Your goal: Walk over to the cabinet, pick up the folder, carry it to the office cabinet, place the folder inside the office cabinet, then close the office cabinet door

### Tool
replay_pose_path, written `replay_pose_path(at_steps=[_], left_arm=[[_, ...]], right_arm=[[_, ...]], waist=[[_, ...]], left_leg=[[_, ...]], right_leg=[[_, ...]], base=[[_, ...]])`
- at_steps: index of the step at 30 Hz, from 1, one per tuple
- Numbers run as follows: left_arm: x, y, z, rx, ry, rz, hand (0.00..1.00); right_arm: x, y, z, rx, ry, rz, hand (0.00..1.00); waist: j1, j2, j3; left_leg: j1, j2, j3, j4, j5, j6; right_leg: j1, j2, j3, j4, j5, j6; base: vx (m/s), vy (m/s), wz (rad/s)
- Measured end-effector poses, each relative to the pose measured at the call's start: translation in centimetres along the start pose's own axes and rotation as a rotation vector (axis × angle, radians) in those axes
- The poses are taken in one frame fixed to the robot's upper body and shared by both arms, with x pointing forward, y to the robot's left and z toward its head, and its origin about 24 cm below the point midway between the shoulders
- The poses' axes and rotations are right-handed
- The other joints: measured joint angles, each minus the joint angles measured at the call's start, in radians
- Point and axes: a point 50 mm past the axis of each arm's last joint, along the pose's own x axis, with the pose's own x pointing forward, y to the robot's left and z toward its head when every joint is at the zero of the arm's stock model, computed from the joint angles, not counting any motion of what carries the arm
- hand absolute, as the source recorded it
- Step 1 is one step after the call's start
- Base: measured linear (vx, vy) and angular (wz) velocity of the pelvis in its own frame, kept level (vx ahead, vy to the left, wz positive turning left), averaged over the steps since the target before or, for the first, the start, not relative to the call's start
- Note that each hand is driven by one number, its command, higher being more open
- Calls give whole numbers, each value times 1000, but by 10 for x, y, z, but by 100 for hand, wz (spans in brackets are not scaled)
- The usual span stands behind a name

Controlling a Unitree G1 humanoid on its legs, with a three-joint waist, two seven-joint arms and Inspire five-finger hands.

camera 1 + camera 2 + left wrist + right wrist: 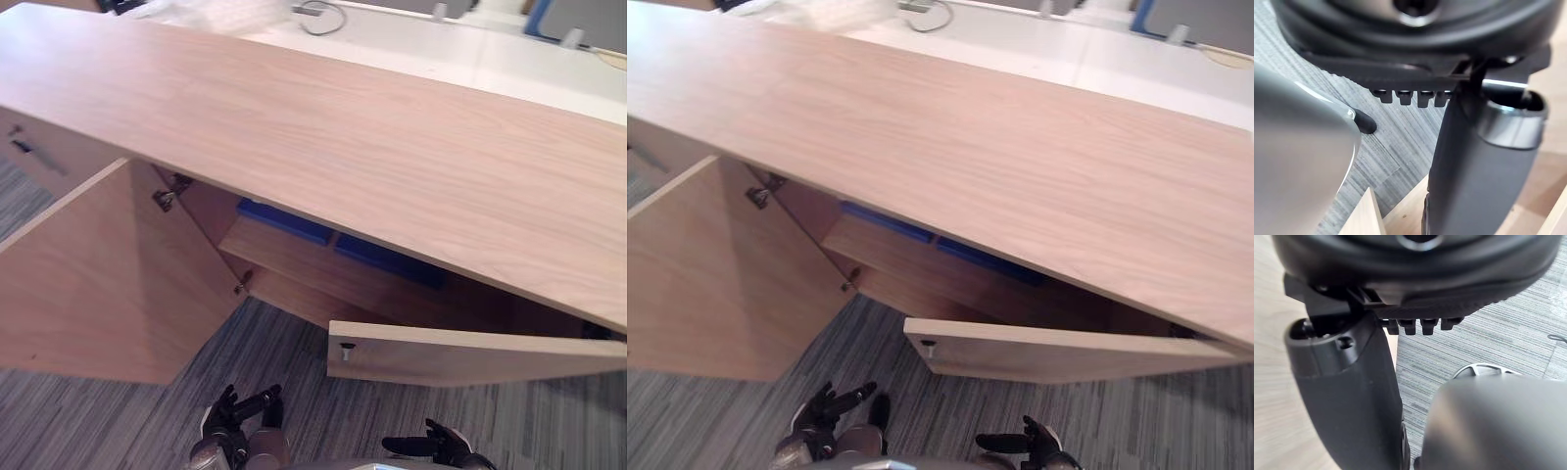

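Both hands empty; folder on the cabinet shelf.
Left eye view: the blue folder (284,221) lies on the shelf inside the office cabinet (392,147), whose left door (98,284) and right door (460,352) stand open. The left hand (235,416) and right hand (438,446) hang in front of the cabinet, well apart from the folder, fingers relaxed. Left wrist view: the left hand grasps nothing. Right wrist view: the right hand is released, beside cabinet wood.

folder (284,221) — mostly hidden under cabinet top (392,147) | left door (98,284) — cut off

Matt wood-grain cabinet (392,147), ribbed grey carpet (274,352)
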Motion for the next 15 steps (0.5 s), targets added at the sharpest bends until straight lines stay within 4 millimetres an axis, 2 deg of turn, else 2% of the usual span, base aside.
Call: replay_pose_path(at_steps=[1, 2, 3, 4, 5, 6, 7, 8, 9, 11, 14, 15], left_arm=[[0, -4, 0, -40, -4, -6, 100], [0, -12, -2, -118, -7, -12, 100], [0, -7, 1, -140, -17, 1, 100], [1, -7, -3, -169, 10, 7, 100], [1, -6, -5, -182, 17, 10, 100], [0, -5, -6, -195, 23, 11, 100], [0, -6, -9, -202, 30, 10, 100], [-2, -8, -14, -212, 44, 9, 100], [-4, -11, -22, -244, 66, 4, 100], [-5, -14, -28, -266, 92, -1, 100], [-4, 4, -21, -260, 74, 35, 100], [-5, 11, -21, -265, 71, 57, 100]], right_arm=[[0, -5, 4, 33, -17, -18, 100], [0, -11, 11, 62, -52, -37, 100], [0, -7, 11, 77, -59, -30, 100], [0, -12, 12, 104, -65, -59, 100], [-1, -14, 11, 124, -60, -70, 100], [-1, -18, 10, 167, -56, -89, 100], [-1, -20, 8, 177, -51, -99, 100], [-2, -22, 3, 197, -37, -111, 100], [-3, -25, -4, 219, -16, -119, 100], [-3, -27, -7, 248, -2, -125, 100], [-3, -13, -8, 269, 2, -92, 100], [-2, -9, -9, 271, 3, -82, 100]], waist=[[-4, 35, 16], [-13, 57, 13], [-13, 31, 11], [-24, 65, 12], [-27, 59, 11], [-36, 56, 9], [-48, 62, 5], [-59, 80, -6], [-56, 114, -23], [-58, 138, -28], [-54, 80, -24], [-55, 68, -30]], left_leg=[[-13, 25, 47, -3, 29, 40], [-15, 45, 83, -62, 83, 25], [-14, 33, 119, -87, 81, 33], [-15, 83, 260, 5, -14, 21], [-9, 92, 309, 37, -40, 18], [34, 89, 402, 50, -73, -10], [60, 85, 422, 28, -71, -27], [104, 82, 424, -36, -56, -63], [160, 84, 392, -130, 2, -75], [190, 84, 351, -193, -21, -86], [191, 46, 338, -170, -44, -60], [196, 30, 338, -162, -50, -49]], right_leg=[[-64, -6, 4, 108, -22, -21], [-94, 39, 33, -31, -38, -63], [-95, 19, 27, -141, 79, -52], [-78, 23, -43, -125, 72, -52], [-81, 13, -58, -123, 72, -53], [-67, -21, -82, -132, 79, -44], [-56, -27, -99, -146, 86, -37], [-43, -24, -123, -171, 98, -26], [-33, 2, -141, -207, 117, -15], [-16, 24, -168, -238, 140, 5], [30, 7, -182, -302, 183, 28], [42, -5, -181, -316, 193, 35]], base=[[-115, -37, 100], [-163, -29, 89], [-197, -46, 110], [-93, 6, 79], [-28, 12, 94], [33, 45, 65], [29, 47, 84], [0, 102, 69], [-2, 133, 56], [9, 203, 40], [5, 137, 23], [8, 87, 6]])
